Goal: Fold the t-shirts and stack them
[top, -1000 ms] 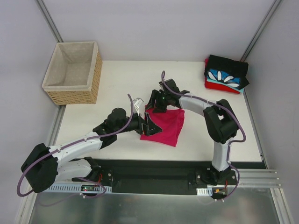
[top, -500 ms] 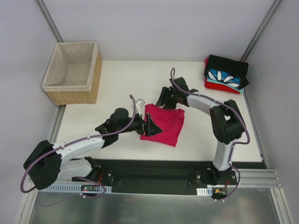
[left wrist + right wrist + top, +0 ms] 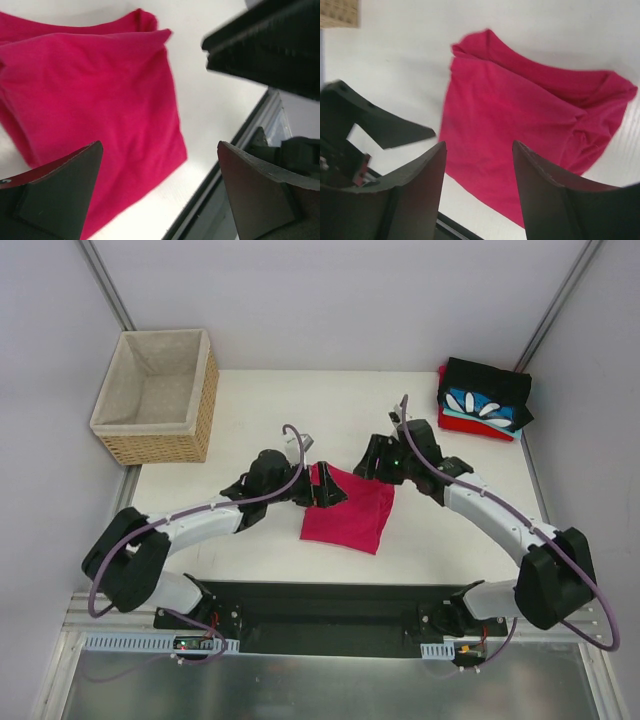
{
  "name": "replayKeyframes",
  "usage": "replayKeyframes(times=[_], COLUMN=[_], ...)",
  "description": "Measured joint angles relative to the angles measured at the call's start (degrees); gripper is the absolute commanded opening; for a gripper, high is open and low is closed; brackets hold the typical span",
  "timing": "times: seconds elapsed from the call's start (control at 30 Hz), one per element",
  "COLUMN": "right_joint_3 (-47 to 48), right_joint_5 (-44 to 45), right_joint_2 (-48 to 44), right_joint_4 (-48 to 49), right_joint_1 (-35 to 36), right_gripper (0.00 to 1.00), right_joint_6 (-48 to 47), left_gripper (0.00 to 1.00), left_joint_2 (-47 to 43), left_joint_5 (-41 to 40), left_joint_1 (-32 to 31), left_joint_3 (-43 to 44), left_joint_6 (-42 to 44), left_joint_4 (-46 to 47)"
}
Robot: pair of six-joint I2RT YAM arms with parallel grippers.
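Fold step seemingly complete; stacking not yet done. Magenta t-shirt [image 3: 350,515] folded flat on the worktop [image 3: 250,410], left of the folded stack [image 3: 485,400] and nearer. Left end effector [image 3: 325,488] spread fully, empty, farthest left of the stack, at the shirt's edge. Right end effector [image 3: 375,462] roughly half open, empty, closer to the stack. Next, probably: pinch all layers together, lift, carry right onto the stack.

White table [image 3: 260,400] between pale grey walls [image 3: 330,300], metal corner posts [image 3: 107,285]
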Motion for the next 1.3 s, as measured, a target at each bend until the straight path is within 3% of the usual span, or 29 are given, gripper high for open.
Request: replayKeyframes(times=[0.5,1.07,1.3], right_joint_3=[-3.78,-10.47,-10.49], right_joint_5=[1.09,0.55,2.05], right_joint_2=[8.68,14.93,12.81], right_joint_4=[0.33,9.66,6.91], right_joint_1=[-0.20,-4.83,-4.81], right_gripper=[0.57,0.55,0.55], right_joint_6=[-0.07,2.99,2.62], left_gripper=[0.99,0.99,0.99], left_joint_2=[15.69,16.48,15.37], left_joint_5=[3.58,5.42,5.49], left_joint_1=[4.98,5.73,5.73], left_joint_3=[2.84,-0.04,-1.22], left_joint_6=[-0.15,-0.37,-0.39], left_joint_4=[8.83,12.48,12.63])
